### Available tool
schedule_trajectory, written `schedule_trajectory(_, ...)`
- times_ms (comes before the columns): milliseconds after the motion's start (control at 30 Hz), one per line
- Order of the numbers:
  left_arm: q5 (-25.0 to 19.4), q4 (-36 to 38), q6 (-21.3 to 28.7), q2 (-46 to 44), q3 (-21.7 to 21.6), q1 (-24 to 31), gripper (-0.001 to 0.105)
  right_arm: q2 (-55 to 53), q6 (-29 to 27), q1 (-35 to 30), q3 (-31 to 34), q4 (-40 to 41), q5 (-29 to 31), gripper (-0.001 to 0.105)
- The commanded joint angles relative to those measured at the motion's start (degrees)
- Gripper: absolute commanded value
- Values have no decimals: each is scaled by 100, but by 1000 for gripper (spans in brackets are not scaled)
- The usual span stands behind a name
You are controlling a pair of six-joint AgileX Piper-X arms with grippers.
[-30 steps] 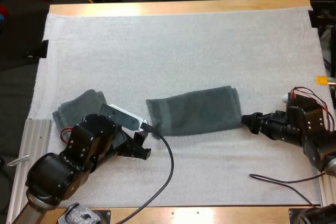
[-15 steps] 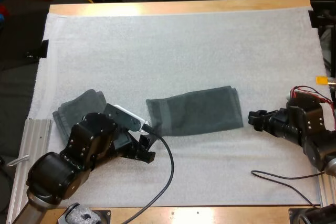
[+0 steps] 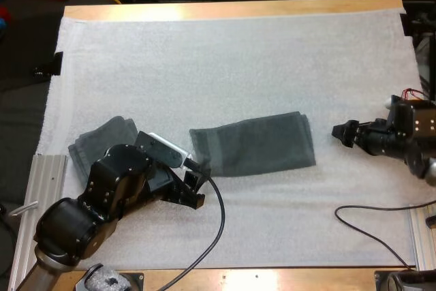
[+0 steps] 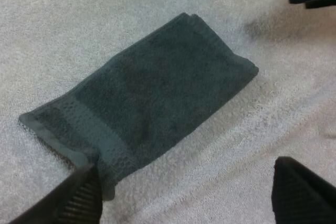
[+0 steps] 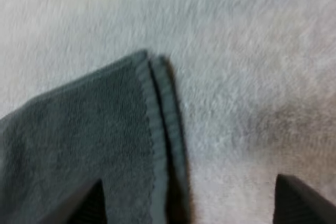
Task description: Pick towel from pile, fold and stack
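- towel: dark grey-green terry cloth, matt, nubbly; flatter woven band near one end, stitched hem
- left towel: same matt terry cloth
- mat: white, fuzzy, fibrous, matt
- table: light wood, smooth, slight sheen
- rail: bare metal, grooved, dull shine
- left arm: black shell, smooth, semi-gloss
- left gripper: matt black; fingers ridged on the inner face
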Motion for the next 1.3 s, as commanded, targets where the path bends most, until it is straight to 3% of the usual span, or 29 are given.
schedule_trajectory(0, 31, -62, -76, 1, -31, 2, 66, 184, -112, -29, -65, -52, -369, 64)
schedule_trajectory(200, 31, -62, -76, 1, -31, 2, 66, 1067, -112, -16, -194, -345, -1140, 64)
schedule_trajectory(433, 31, -62, -76, 1, -31, 2, 66, 1751, -98, -1, -438, -496, -1431, 64)
schedule_trajectory(700, 31, -62, -76, 1, -31, 2, 66, 2269, 1, 309, -545, -615, -1566, 64)
schedule_trajectory(900, 31, -62, -92, 1, -31, 2, 66, 2565, 562, 411, -545, -906, -1604, 64)
schedule_trajectory(1200, 31, -62, -92, 1, -31, 2, 66, 2581, 717, 840, -545, -921, -1602, 64)
schedule_trajectory(1267, 31, -62, -92, 1, -31, 2, 66, 2581, 801, 898, -545, -912, -1507, 60)
